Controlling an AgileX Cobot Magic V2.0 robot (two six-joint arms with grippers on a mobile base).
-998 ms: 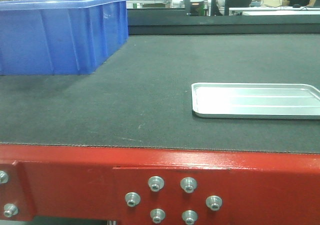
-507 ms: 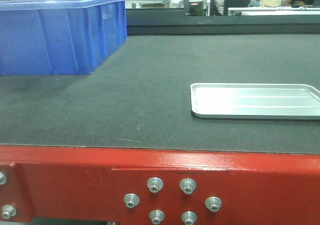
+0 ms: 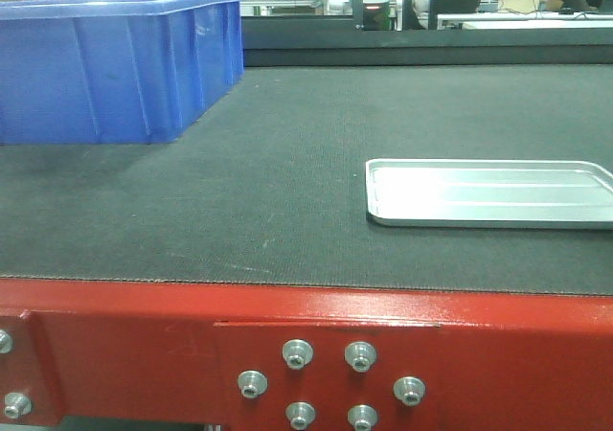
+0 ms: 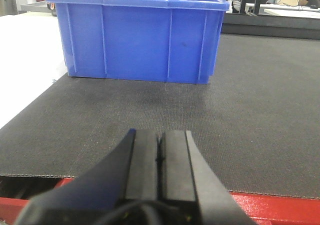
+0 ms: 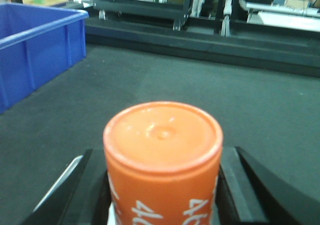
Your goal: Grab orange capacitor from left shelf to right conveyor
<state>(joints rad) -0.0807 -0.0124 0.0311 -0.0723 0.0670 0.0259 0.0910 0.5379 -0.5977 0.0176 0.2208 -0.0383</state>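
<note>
The right conveyor (image 3: 287, 182) fills most of every view, a broad dark grey textured belt with its glossy red frame edge (image 3: 144, 345) along the 6 o'clock side of the front view. A large blue bin (image 3: 105, 67) stands on the belt at about 10 o'clock in that view. A shallow silver tray (image 3: 488, 193) lies flat on the belt at 3 o'clock, well apart from the bin. The left pincer (image 4: 160, 157) hangs above the near edge of the belt with its two dark pads pressed together and nothing between them; the bin sits at its 12 o'clock. The right pincer (image 5: 163, 195) is pinching the orange capacitor (image 5: 163, 150), one black finger (image 5: 75, 190) at 9 o'clock of the cylinder and the other at 3 o'clock. The capacitor stands upright over the belt, flat top toward the camera and white print on its side, with the bin at its 10 o'clock; whether its base touches the belt cannot be told. Silver hex bolts (image 3: 299, 351) stud the red frame.
</note>
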